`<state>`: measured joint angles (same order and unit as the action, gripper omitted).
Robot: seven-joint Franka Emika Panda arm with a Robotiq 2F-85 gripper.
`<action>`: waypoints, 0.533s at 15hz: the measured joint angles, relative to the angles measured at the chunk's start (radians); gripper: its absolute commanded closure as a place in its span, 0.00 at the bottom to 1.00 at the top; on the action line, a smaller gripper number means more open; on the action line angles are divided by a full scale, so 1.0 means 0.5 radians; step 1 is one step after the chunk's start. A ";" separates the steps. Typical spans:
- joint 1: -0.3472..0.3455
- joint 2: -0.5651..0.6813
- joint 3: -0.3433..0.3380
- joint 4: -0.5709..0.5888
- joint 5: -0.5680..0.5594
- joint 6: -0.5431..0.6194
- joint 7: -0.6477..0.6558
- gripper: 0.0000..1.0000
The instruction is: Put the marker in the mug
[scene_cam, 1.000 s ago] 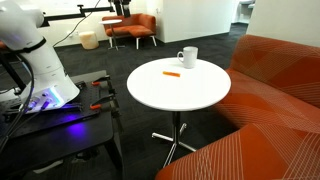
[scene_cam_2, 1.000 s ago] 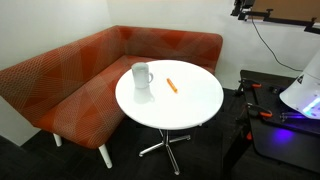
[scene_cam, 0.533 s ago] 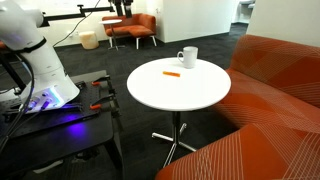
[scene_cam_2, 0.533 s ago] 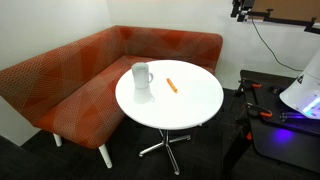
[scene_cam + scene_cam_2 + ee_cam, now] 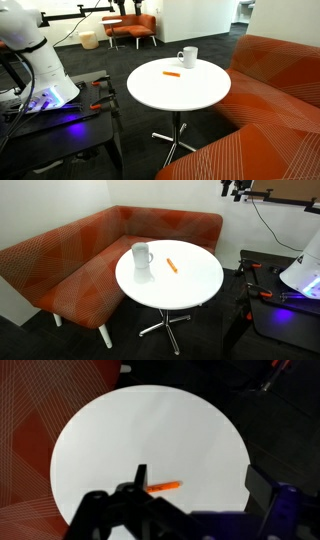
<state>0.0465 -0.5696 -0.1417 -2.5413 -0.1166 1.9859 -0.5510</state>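
The gripper [image 5: 200, 482] hangs high above the round white table [image 5: 150, 430]. Its fingers [image 5: 140, 478] are spread apart and hold nothing. In an exterior view the gripper [image 5: 236, 188] sits at the upper edge of the picture, well apart from the tabletop [image 5: 190, 288].

Layout in that exterior view, left to right:
- the orange-red corner sofa [image 5: 60, 260] wraps behind the table
- the mug [image 5: 142, 256] stands upright on the table
- the marker [image 5: 172, 266] lies flat near the mug, not touching it
- the white robot base [image 5: 305, 272] stands on a dark cart

In the wrist view the marker [image 5: 163, 487] lies between the two fingers. The mug is out of frame there
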 measured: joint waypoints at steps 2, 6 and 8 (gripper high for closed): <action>0.017 0.078 -0.002 0.052 -0.038 0.000 -0.153 0.00; 0.043 0.266 -0.003 0.169 -0.040 0.000 -0.423 0.00; 0.065 0.362 -0.011 0.218 0.012 0.000 -0.628 0.00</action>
<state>0.0791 -0.3888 -0.1471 -2.4322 -0.1104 1.9860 -0.8653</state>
